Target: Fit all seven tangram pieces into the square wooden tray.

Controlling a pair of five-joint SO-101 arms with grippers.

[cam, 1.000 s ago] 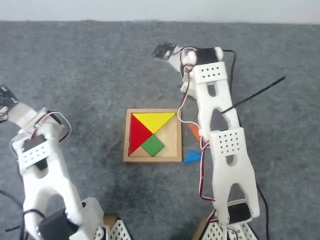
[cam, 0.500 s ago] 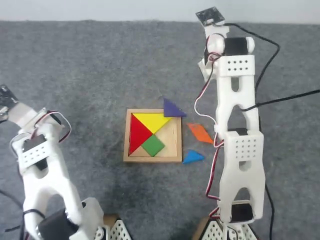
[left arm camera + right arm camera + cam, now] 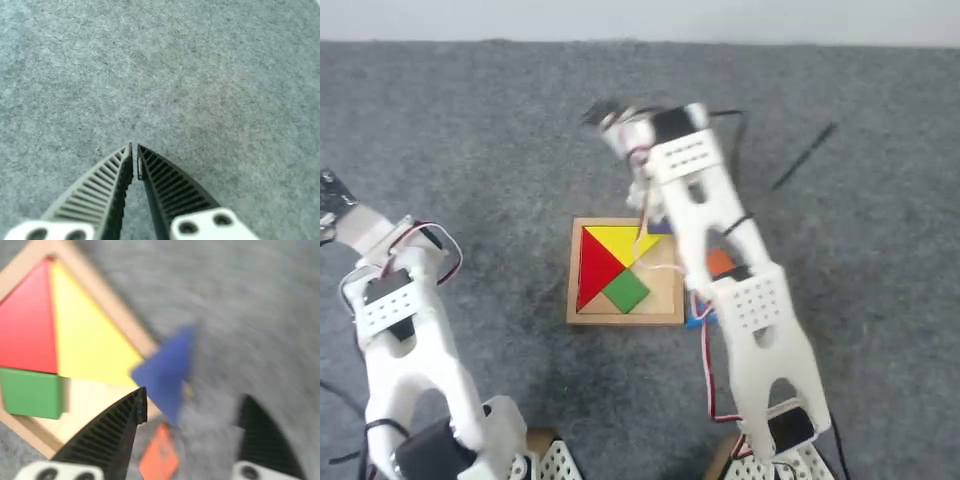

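Right arm [image 3: 715, 210] has swung back over – its pincer [image 3: 194, 399] gapes wide, empty, over the blue triangle [image 3: 167, 371] at one o'clock of the tray [image 3: 620, 318]; straddle it squarely before closing.

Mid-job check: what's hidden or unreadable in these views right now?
High view: the right arm covers most of the orange piece and the light blue triangle.
High view: the right tool is blurred.
Right wrist view: the dark blue triangle is blurred; whether it rests on the tray rim or beside it is unclear.
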